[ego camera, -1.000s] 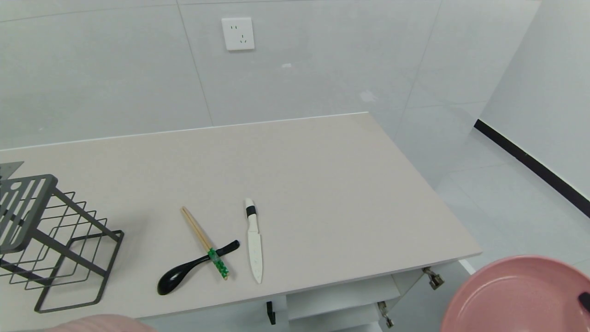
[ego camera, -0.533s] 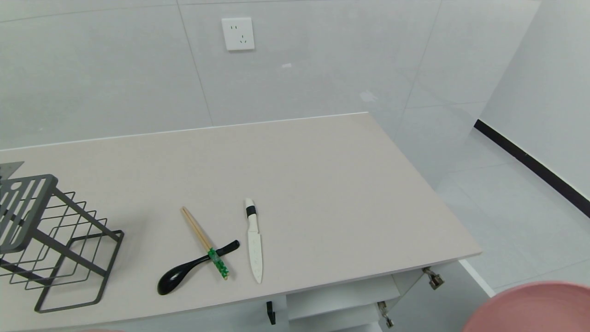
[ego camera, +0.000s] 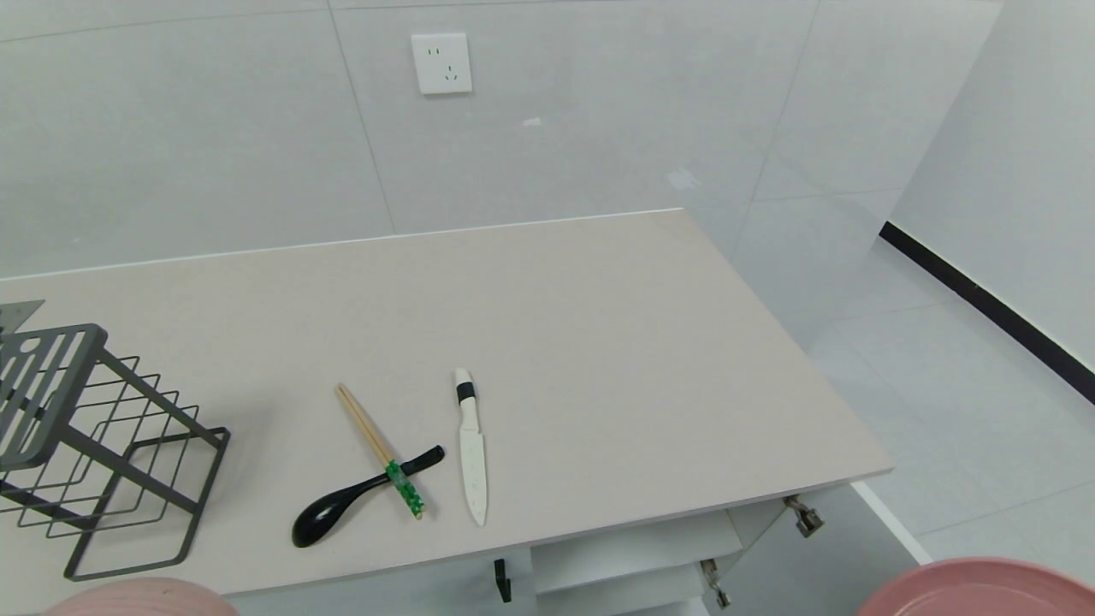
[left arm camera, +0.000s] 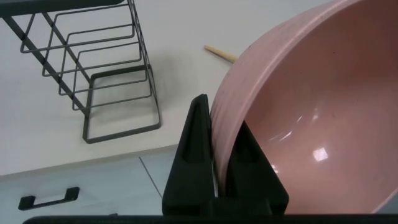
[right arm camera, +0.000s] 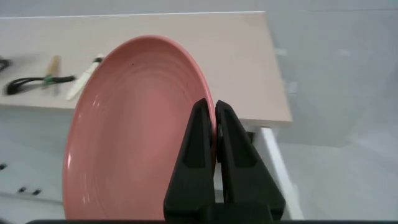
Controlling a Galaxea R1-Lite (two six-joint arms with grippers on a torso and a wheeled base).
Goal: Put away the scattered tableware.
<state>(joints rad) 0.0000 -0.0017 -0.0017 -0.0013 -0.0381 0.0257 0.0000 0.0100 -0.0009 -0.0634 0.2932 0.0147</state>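
The pink plate (right arm camera: 137,124) stands on edge in the right gripper (right arm camera: 210,113), jaws pinched tight on its rim, off the counter's (ego camera: 556,325) right end; the pink bowl (left arm camera: 311,112) is clamped by its wall in the left gripper (left arm camera: 219,124), above the counter's front edge near the wire rack (ego camera: 43,385). The step in hand looks like carrying both to the rack; next, each needs bringing over the edge and slotting between the wires. The bowl is bare inside, and the rack's visible part holds nothing; spoon (ego camera: 325,518), chopsticks (ego camera: 379,451) and knife (ego camera: 471,449) lie on the counter.

Beige counter (ego camera: 599,342), wire rack (ego camera: 85,342), chopsticks (ego camera: 368,432), spoon (ego camera: 321,518), knife (ego camera: 471,458)
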